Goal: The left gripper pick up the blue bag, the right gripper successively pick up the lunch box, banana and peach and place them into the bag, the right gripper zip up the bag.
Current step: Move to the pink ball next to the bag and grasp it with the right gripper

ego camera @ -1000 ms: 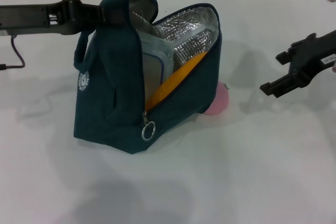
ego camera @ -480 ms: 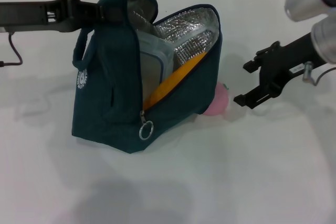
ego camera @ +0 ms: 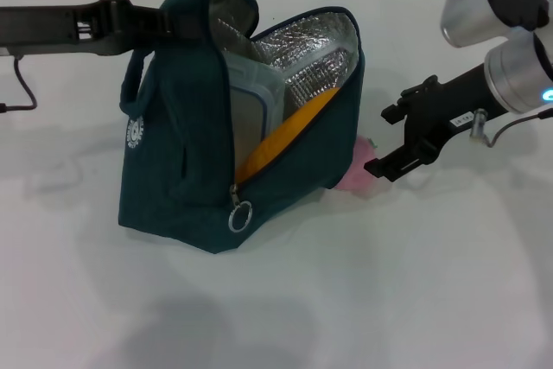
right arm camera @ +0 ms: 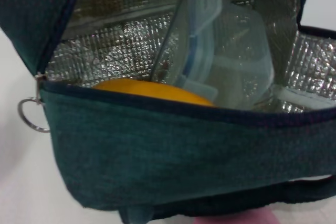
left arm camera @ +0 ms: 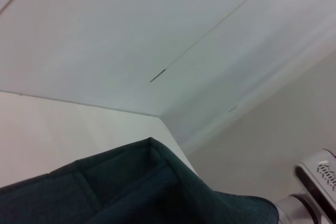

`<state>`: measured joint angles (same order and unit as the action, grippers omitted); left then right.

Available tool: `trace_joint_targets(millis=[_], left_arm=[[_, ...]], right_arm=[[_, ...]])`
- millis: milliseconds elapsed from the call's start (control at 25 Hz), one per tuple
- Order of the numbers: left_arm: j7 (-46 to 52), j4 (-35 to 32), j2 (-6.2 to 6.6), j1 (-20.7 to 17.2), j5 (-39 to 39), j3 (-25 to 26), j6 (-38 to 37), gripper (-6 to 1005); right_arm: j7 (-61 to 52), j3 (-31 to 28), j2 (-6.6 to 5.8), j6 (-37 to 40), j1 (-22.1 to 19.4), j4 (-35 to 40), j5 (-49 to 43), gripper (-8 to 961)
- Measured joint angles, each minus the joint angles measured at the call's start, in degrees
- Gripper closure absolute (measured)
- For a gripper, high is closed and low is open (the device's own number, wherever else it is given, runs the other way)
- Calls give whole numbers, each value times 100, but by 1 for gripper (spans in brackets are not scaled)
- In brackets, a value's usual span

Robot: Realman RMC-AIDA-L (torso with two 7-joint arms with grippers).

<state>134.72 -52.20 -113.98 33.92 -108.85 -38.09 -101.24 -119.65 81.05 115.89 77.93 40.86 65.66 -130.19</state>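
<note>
R gripper, jaws apart, has been brought in since 1 s ago, now just beside peach behind blue bag. Bag top held clamped by L gripper; lunch box & banana already inside. Peach grasp judged next.

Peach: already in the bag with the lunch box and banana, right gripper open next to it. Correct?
Not quite. The peach lies on the table beside the blue bag, outside it; the head view shows this. The lunch box and banana are inside, and the right gripper is open next to the peach.
</note>
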Motion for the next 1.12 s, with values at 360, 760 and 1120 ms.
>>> trace_joint_targets(millis=[360, 760, 1120], left_arm=[[-38, 0, -1, 0, 0, 3, 0, 955], [-51, 0, -1, 5, -3, -5, 0, 955], [-51, 0, -1, 2, -5, -12, 0, 954]], right_arm=[[113, 124, 8, -334, 243, -621, 182, 142], [145, 157, 16, -438, 352, -870, 222, 153], [106, 244, 11, -515, 369, -873, 188, 235]])
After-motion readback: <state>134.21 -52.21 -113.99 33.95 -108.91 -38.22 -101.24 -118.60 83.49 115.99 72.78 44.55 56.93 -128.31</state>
